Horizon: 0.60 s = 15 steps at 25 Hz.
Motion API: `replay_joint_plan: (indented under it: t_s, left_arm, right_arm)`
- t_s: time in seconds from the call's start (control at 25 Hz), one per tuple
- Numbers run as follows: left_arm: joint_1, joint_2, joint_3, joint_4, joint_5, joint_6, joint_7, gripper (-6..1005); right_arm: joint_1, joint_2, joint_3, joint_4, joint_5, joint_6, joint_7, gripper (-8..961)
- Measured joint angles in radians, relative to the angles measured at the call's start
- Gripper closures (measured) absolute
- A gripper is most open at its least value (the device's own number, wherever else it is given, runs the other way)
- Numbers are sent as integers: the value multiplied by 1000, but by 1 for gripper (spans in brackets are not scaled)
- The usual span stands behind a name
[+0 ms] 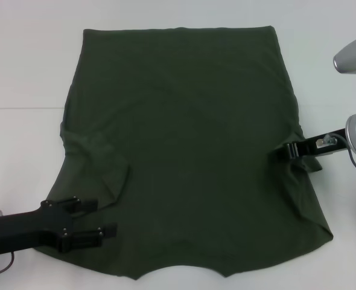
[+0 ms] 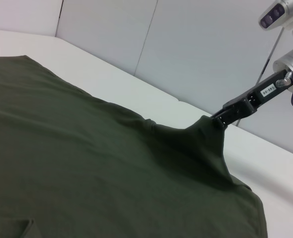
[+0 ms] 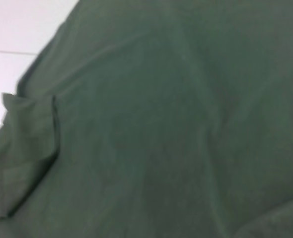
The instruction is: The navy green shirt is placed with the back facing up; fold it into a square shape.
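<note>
Head view. The navy green shirt (image 1: pixel 184 151) fills most of the frame, spread on the white table (image 1: pixel 21 54). Straight hem runs along the top of the picture; the curved neck edge sits at the bottom centre. Bare table all along the left side and upper left, a narrower strip on the right, a thin one below the shirt.

My left gripper (image 1: pixel 99 219), lower left of the frame: fingers apart, one above the other in the picture, lying over the cloth at the shirt's lower left edge. Whether they touch the fabric I cannot tell. Nothing held between them.

My right gripper (image 1: pixel 280 151), right of centre: closed on a pinch of the shirt's right edge. In the left wrist view the same gripper (image 2: pixel 217 121) shows at upper right, cloth drawn up to it in a small peak, taut ridges running down from it.

Left sleeve folded inward over the body, a darker flap left of centre. Right sleeve area bunched below the right gripper, wrinkled toward the lower right corner.

Right wrist view: only green fabric (image 3: pixel 176 124), soft folds, a folded flap at left, sliver of table at upper left. My own fingers do not show there.

Shirt plain, dark olive, matte, no print.
</note>
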Motion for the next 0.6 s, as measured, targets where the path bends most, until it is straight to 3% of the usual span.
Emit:
replay_joint_plan:
  t_s: [0.2,0.6]
  left_arm:
    - [0,-1,2,0,0,-2,0,138]
    - [2,-2,0,-2,-2,-4,0,138]
  right_arm:
    - [-10,0,0,2,75,-3,-11,607]
    - [-27,-15,25,74,171,20,-55,372]
